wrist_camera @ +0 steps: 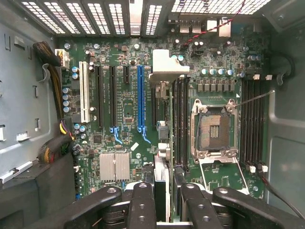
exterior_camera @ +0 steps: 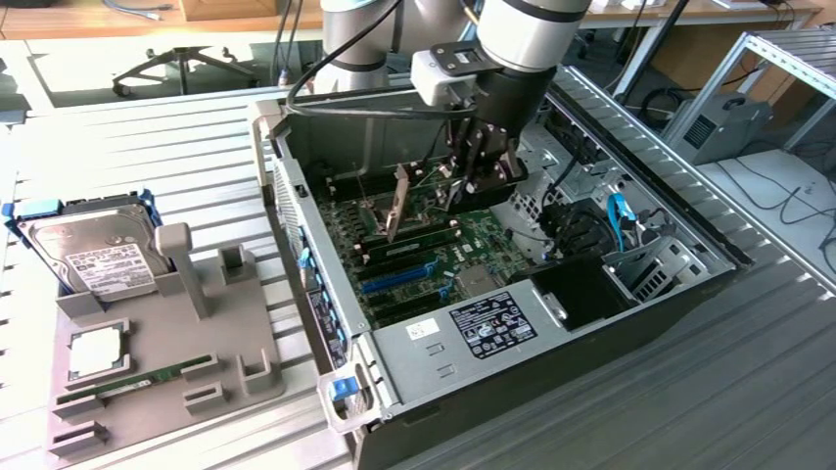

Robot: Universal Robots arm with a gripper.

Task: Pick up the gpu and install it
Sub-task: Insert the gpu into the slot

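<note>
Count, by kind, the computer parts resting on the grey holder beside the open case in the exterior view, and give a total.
hard drive: 1
RAM stick: 1
silver square chip: 1
Total: 3

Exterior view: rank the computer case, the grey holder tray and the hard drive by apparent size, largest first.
1. computer case
2. grey holder tray
3. hard drive

The gaps are clear, though the case extends closer to the camera, which may exaggerate its lead.
</note>
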